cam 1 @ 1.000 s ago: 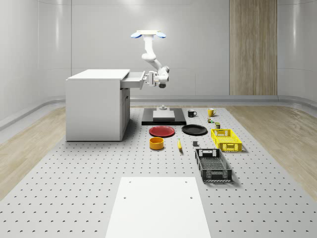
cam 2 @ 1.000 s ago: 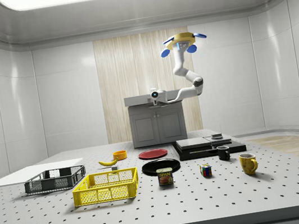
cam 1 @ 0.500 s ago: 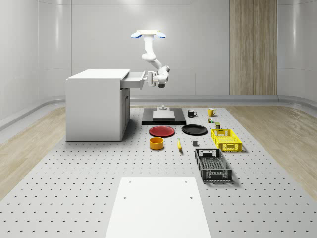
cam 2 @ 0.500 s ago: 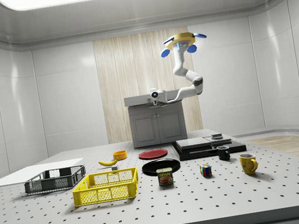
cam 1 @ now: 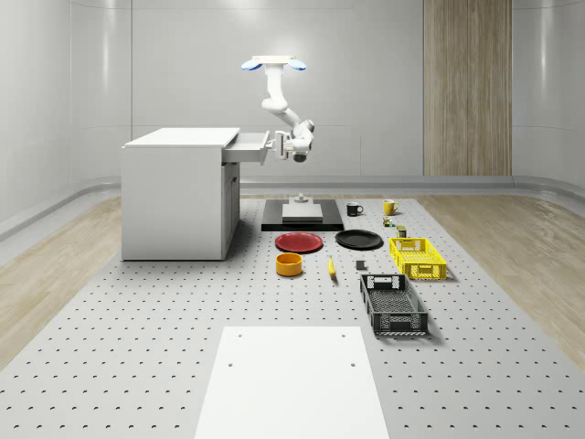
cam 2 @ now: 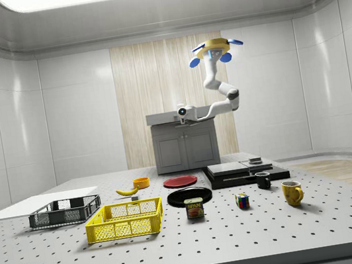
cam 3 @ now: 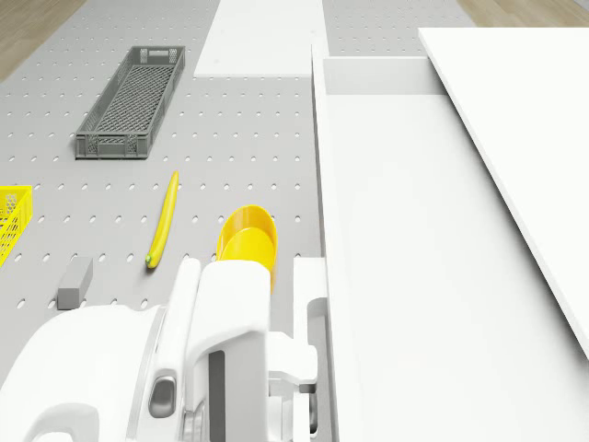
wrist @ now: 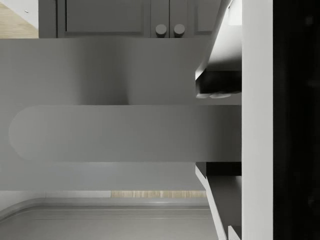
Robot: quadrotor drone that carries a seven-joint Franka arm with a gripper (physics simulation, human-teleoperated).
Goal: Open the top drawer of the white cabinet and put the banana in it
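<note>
Drawer (cam 1: 245,147) is pulled partly out, its handle (wrist: 125,133) gripped between the gripper (wrist: 218,132) fingers. Grip could be lost if pulled crookedly.

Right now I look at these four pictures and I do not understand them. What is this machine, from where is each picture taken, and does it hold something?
The machine is a drone carrying an arm that ends in a gripper. It hovers beside the white cabinet.

Two pictures come from fixed cameras: one looks down on the whole scene, one looks from the side. One comes from the drone's body, one from the arm's wrist.

The gripper is at the front of the pulled-out top drawer, with its fingers on either side of the handle.

On the table lie the banana, an orange bowl, red and black plates, mugs, and yellow and grey crates. The banana is not yet picked up.
</note>
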